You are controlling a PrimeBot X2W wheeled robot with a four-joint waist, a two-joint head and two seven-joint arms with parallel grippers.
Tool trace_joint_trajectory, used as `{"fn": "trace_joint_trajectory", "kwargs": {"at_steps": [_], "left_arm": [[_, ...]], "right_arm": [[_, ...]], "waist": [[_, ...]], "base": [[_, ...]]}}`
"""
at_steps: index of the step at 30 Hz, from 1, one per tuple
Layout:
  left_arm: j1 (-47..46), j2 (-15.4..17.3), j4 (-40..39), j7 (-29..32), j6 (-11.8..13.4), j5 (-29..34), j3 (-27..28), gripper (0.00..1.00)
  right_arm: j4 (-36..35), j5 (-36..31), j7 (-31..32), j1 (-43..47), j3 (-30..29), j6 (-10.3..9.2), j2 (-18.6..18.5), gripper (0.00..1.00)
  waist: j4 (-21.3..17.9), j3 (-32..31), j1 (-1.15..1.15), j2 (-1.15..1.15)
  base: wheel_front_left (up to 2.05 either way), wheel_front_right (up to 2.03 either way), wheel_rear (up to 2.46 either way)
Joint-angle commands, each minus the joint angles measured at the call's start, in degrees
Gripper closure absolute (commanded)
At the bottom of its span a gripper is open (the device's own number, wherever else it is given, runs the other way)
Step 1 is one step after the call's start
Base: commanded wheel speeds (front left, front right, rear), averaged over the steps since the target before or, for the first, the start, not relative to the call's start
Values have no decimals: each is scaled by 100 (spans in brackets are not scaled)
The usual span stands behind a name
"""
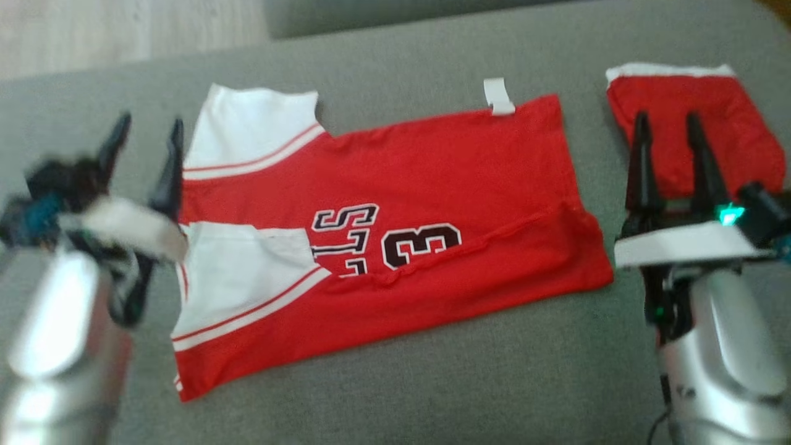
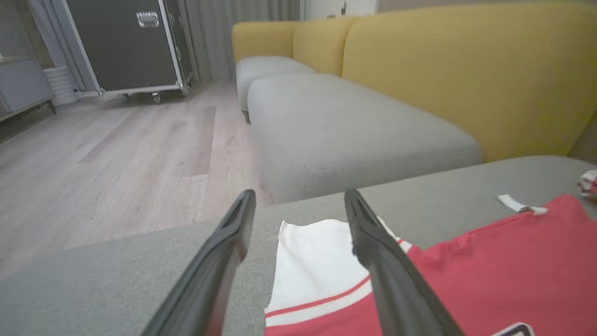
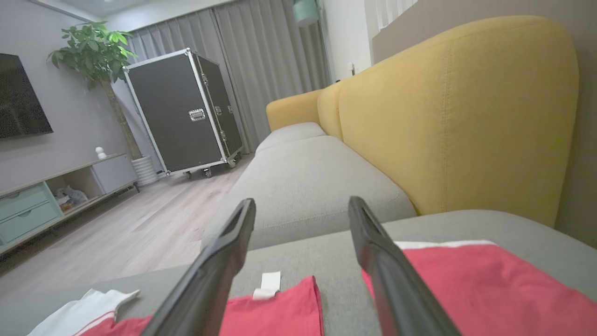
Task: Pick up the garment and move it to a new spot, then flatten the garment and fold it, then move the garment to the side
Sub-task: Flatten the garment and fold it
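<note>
The grey cushion [image 1: 432,371] carries everything, and a yellow sofa back [image 3: 447,116] rises behind it. Beyond the cushion's far edge lie a wood floor [image 2: 116,154] and a black flight case [image 3: 182,112] on castors, well away from the jersey.

The red jersey [image 1: 445,179] lies flat on the middle of the cushion. It is doubled over lengthwise, with its white shoulder panels at the left end and part of a black number showing. A second red garment [image 1: 741,136] with a white edge sits apart from the jersey's right end, with bare cushion between them.

The left gripper [image 1: 151,122] hovers just beside the jersey's white end, released, with its fingers spread and nothing held. The right gripper [image 1: 666,117] stands off the jersey's right end in front of the second garment, also released and empty.

A small white label [image 1: 498,96] sticks out from the jersey's far edge.
</note>
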Motion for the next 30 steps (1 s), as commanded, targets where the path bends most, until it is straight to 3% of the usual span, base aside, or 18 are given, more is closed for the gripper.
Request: {"fn": "trace_joint_trajectory", "kwargs": {"at_steps": [1, 2, 6, 11, 22, 30], "left_arm": [[-500, 312, -31, 215, -38, -73, 73, 0], [-1017, 572, 281, 729, -56, -258, -225, 0], [-1882, 1139, 694, 1643, -61, -921, -1040, 0], [-2618, 1682, 1285, 2386, -62, -1498, -1582, 0], [-3390, 1982, 2098, 2576, -63, -2119, -2104, 0], [-3665, 2001, 2416, 2598, -63, -2417, -2403, 0]], "right_arm": [[-254, -5, -61, -312, 128, -4, 10, 0], [-326, 7, -61, -471, 139, -4, 10, 0], [-453, 33, -61, -763, 220, -4, 10, 0], [-461, 95, -62, -1038, 328, -4, 10, 0], [-449, 197, -62, -1315, 460, -4, 10, 0], [-461, 189, -62, -1303, 412, -4, 10, 0]], "waist": [[-140, 429, -1, 0], [-224, 661, -1, 0], [-398, 1070, -1, 0], [-636, 1417, -1, 0], [-965, 1722, -1, 0], [-1044, 1866, -1, 0]], "base": [[0, 0, 0], [0, 0, 0], [0, 0, 0], [0, 0, 0], [0, 0, 0], [0, 0, 0]]}}
